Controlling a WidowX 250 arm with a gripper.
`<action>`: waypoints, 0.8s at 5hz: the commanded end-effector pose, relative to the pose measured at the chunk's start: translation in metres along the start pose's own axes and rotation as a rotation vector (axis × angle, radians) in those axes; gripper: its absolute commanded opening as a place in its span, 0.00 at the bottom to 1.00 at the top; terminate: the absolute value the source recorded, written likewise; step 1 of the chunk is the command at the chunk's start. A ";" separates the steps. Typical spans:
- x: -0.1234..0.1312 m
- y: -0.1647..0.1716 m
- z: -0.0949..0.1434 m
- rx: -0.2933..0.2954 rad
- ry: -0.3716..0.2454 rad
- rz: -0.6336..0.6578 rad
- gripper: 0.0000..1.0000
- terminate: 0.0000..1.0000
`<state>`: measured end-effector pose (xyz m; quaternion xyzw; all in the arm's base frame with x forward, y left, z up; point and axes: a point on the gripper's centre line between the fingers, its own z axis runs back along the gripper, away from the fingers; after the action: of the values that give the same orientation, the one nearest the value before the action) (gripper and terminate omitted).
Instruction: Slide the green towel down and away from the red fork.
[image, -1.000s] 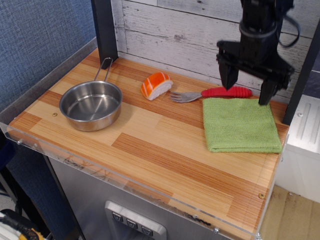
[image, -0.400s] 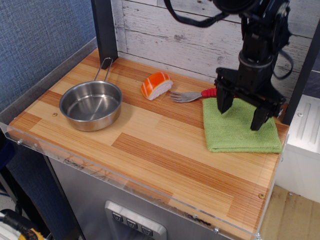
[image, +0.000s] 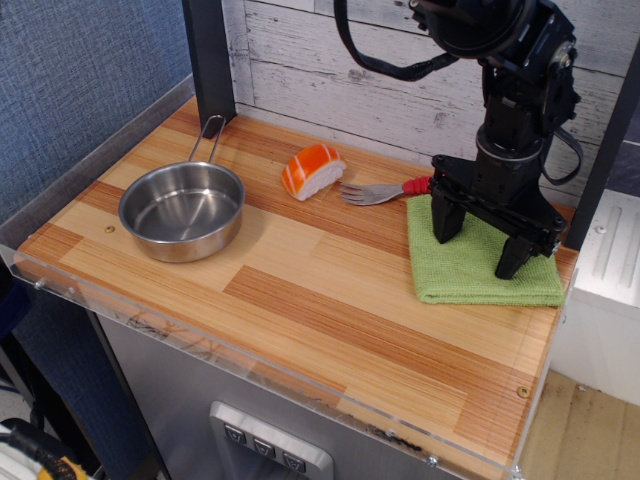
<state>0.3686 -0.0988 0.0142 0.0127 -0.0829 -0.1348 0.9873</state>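
The green towel (image: 470, 268) lies folded at the right end of the wooden table, toward the back. My gripper (image: 478, 250) stands open right over it, both fingertips (image: 443, 232) down on or just above the cloth. The red fork (image: 392, 190) lies just behind the towel's far edge; its silver tines point left, and most of its red handle is hidden behind my gripper.
An orange-and-white sushi piece (image: 312, 170) sits left of the fork. A steel pan (image: 183, 208) stands at the left. The wooden tabletop (image: 300, 300) ends in a clear front lip, a white plank wall (image: 330, 60) rises behind, and a black post (image: 208, 55) stands at the back left.
My gripper has come down from above the fork's handle onto the towel. The towel and fork have not visibly shifted.
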 end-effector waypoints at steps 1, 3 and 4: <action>-0.009 -0.004 0.006 -0.017 -0.023 0.009 1.00 0.00; -0.041 0.003 0.009 0.006 -0.010 0.005 1.00 0.00; -0.057 0.010 0.014 0.019 0.000 0.011 1.00 0.00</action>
<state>0.3112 -0.0755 0.0097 0.0229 -0.0694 -0.1313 0.9886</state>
